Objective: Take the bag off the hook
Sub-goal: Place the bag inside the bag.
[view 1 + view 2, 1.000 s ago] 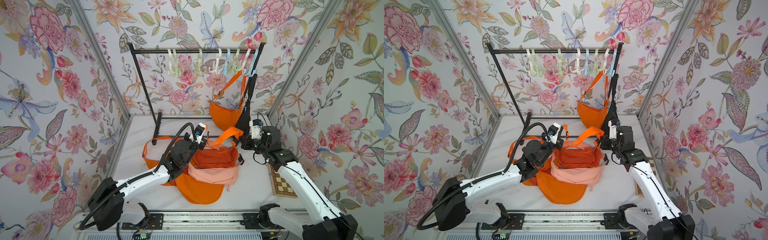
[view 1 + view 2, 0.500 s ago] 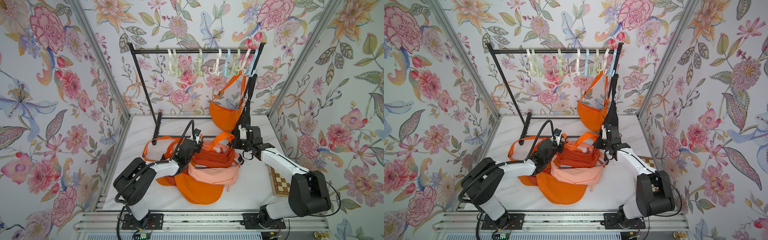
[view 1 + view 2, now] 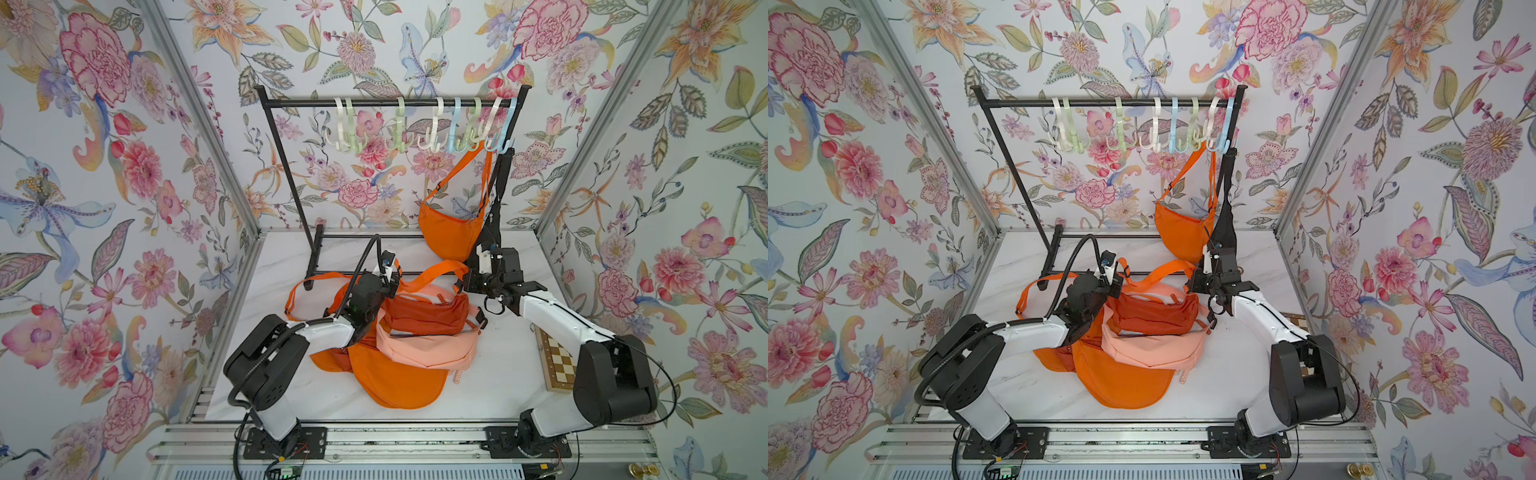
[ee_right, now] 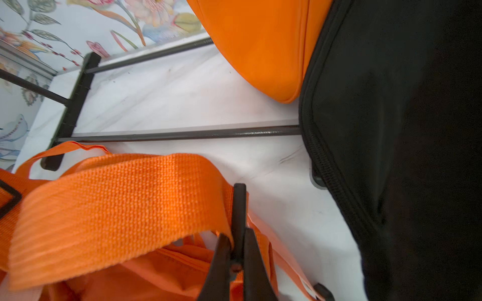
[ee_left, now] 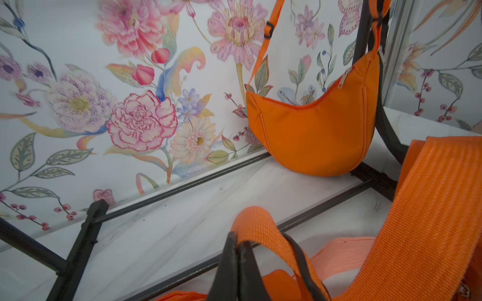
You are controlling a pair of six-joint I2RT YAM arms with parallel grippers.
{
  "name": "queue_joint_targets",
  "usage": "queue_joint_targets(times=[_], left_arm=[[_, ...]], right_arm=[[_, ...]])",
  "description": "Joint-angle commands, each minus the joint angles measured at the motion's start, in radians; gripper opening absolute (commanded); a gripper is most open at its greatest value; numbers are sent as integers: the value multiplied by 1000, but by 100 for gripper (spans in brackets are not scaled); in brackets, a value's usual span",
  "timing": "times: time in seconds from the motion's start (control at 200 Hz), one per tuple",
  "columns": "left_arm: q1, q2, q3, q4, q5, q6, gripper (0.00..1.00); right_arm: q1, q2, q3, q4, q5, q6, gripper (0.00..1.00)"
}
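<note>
Setting: a robot test cell in a lab, dressed to look like a room, not a real home.

Evidence:
- Floral-print wallpaper panels stand on three sides, joined by bare aluminium corner posts.
- A white marble-look tabletop serves as the booth floor.
- A slotted aluminium base rail runs along the front edge. Black mounting plates bolt down a white-and-black robot arm on the left and its twin on the right.
- Staged props: a black metal garment rack with pastel plastic hooks, a heap of orange and peach fabric bags, and a wooden chessboard at the table edge.
</note>
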State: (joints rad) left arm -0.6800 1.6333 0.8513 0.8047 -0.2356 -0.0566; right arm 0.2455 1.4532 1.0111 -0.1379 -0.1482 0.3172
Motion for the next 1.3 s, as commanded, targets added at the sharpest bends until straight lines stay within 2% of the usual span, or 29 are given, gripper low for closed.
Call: queue_joint_targets(times=[0.0, 0.175, 0.43, 0.59, 0.791, 1.051, 1.156, 1.296], left_arm=[[-1, -182, -11, 37, 34, 72, 0], [-23, -397, -59, -52, 172, 87, 0], [-121, -604, -57, -214, 145, 92, 0], [-217, -650, 37, -349, 119, 134, 0], [-322, -718, 60, -429, 47, 161, 0], [-413, -757, 65, -470, -5, 161, 0], [-478, -761, 79, -493, -70, 179, 0], [-582, -771, 78, -458, -157, 279, 0]], right_arm=[[25, -154, 54, -55, 4, -25, 0], [60, -368, 44, -172, 1, -18, 0], [60, -557, 71, -317, 5, -4, 0], [61, -616, 132, -407, -8, -3, 0], [61, -722, 171, -507, 1, -3, 0], [61, -798, 237, -614, -8, 5, 0], [61, -819, 248, -641, -31, 16, 0], [60, -839, 237, -646, -51, 31, 0]])
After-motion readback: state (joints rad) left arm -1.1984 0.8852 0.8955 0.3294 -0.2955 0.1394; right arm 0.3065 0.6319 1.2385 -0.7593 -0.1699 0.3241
